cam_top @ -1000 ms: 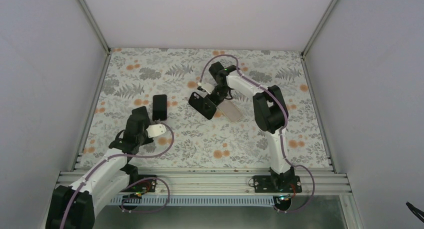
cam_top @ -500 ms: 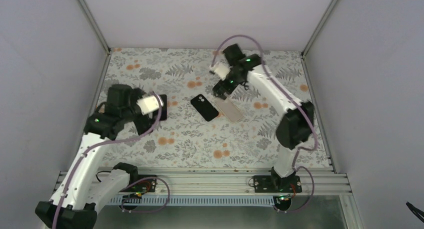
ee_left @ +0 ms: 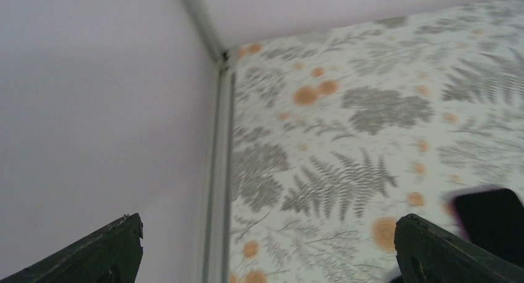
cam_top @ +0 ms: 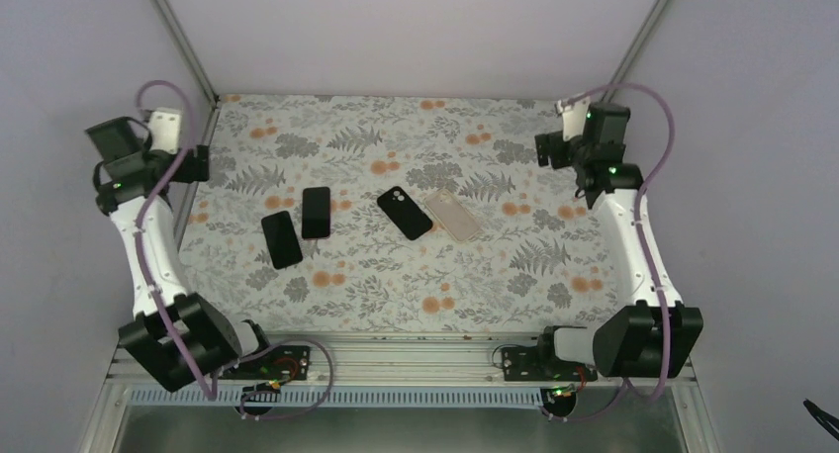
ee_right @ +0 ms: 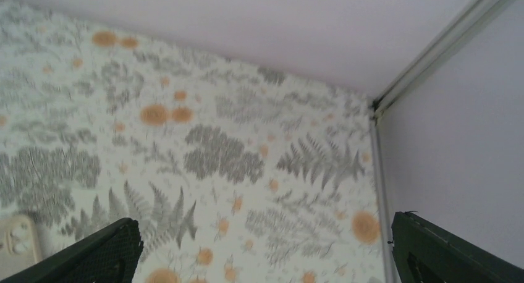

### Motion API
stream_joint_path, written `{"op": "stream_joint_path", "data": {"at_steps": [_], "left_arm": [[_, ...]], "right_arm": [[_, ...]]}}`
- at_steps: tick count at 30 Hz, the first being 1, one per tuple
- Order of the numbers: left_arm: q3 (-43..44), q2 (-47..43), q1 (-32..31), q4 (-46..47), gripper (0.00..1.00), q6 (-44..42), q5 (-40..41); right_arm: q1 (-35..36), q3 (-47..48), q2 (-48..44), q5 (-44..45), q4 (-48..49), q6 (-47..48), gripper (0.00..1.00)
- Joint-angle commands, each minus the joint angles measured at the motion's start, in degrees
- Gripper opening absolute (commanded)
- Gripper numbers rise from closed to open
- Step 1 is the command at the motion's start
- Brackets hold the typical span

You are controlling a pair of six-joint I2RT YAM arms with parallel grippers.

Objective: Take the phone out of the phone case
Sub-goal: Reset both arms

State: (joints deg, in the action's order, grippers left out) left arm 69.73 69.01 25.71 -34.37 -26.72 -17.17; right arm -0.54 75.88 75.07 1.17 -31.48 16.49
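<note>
The left end effector and right end effector have been drawn back to the upper corners of the overhead view, both wide open and empty, with the phone left mid-frame just beside its case (apparently separated, so the task seems done).

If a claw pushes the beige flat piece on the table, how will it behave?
The beige piece lies flat and thin, so it would probably slide, not roll or tip. Its low edges likely give a claw little to grip.
</note>
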Motion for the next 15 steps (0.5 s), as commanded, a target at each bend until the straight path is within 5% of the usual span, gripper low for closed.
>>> {"op": "stream_joint_path", "data": {"at_steps": [1, 15], "left_arm": [[-1.1, 2.1, 8.4, 4.6, 1.0, 6.7, -10.3], [-13.0, -1.3, 8.9, 11.3, 1.0, 10.4, -12.6]], "right_arm": [[-1.0, -12.2, -4.3, 1.3, 13.6, -1.7, 1.0], [-1.0, -20.0, -4.4, 0.0, 19.1, -1.0, 1.0]]}}
